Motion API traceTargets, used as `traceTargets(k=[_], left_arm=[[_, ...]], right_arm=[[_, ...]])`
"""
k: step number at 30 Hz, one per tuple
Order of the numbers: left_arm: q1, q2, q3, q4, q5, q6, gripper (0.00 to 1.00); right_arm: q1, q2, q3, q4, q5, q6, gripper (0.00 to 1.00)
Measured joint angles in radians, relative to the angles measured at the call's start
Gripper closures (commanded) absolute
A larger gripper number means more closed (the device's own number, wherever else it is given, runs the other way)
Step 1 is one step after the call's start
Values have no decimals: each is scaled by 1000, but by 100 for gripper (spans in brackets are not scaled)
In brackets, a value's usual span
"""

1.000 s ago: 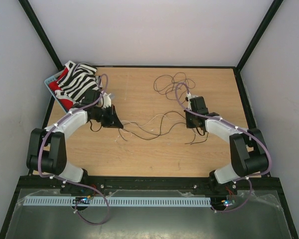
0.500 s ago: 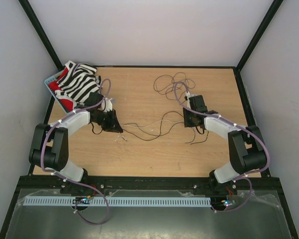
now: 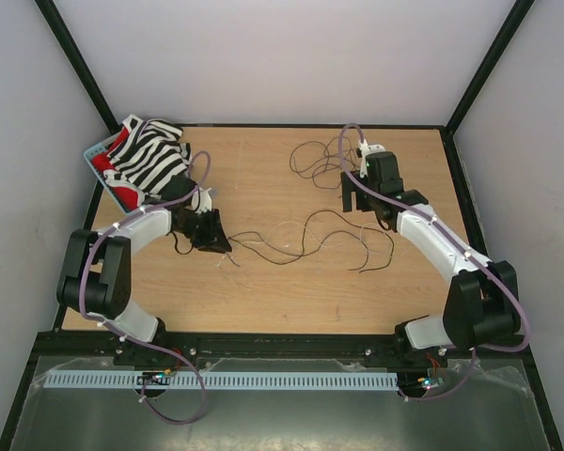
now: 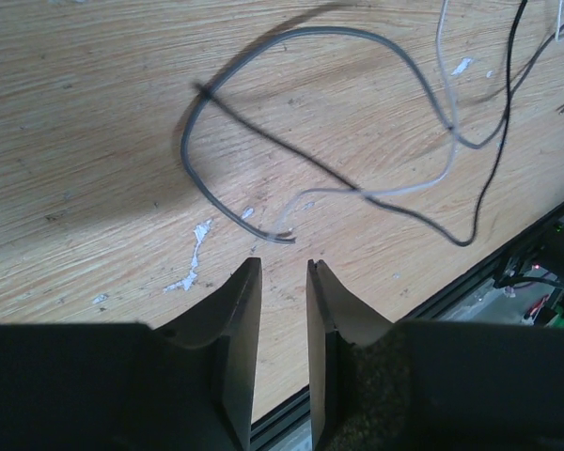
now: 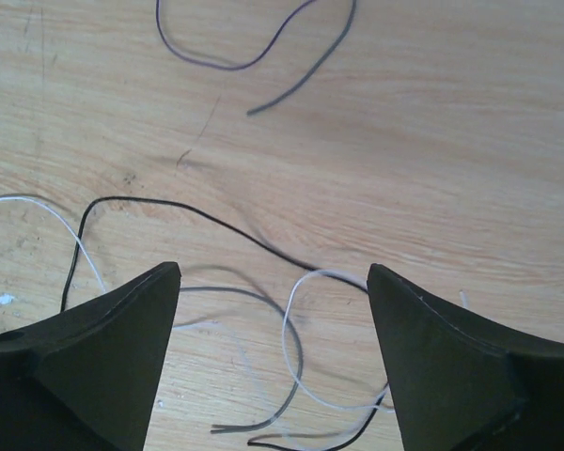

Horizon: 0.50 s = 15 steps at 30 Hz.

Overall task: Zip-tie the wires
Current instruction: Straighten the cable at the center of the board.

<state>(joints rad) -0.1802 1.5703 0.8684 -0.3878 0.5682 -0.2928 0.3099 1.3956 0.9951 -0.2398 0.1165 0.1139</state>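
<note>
Left hand (image 3: 213, 235) sits low over the left side of the counter (image 3: 263, 301). In the left wrist view the left hand (image 4: 284, 265) has its jaws only a narrow slot apart, with nothing between them; the cut end of a grey strand lies just beyond the tips, not touching. Right hand (image 3: 355, 193) is over the far right part of the counter. In its wrist view the right hand (image 5: 273, 272) is spread wide and holds nothing. The wires (image 3: 291, 246) lie loose on the counter between the two hands, with a second curl further back near the right hand. In the wrist views the wires (image 4: 193, 141) are thin grey, black and pale strands lying flat on the wood, and the wires (image 5: 287, 324) loop under the open right jaws. A zebra-striped cloth (image 3: 150, 155) is heaped in a pale blue basket (image 3: 97, 150) at the far left corner.
</note>
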Motion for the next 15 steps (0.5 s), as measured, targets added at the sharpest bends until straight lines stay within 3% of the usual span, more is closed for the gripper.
traceTargets(k=[9,15], left_arm=[[0,8,-6,0,-27,0,57],[30,-53,-6,-5,-31,-5,42]], right_arm=[[0,-7,62,-33,34,-14,4],[0,59,99,-14,20,-1,0]])
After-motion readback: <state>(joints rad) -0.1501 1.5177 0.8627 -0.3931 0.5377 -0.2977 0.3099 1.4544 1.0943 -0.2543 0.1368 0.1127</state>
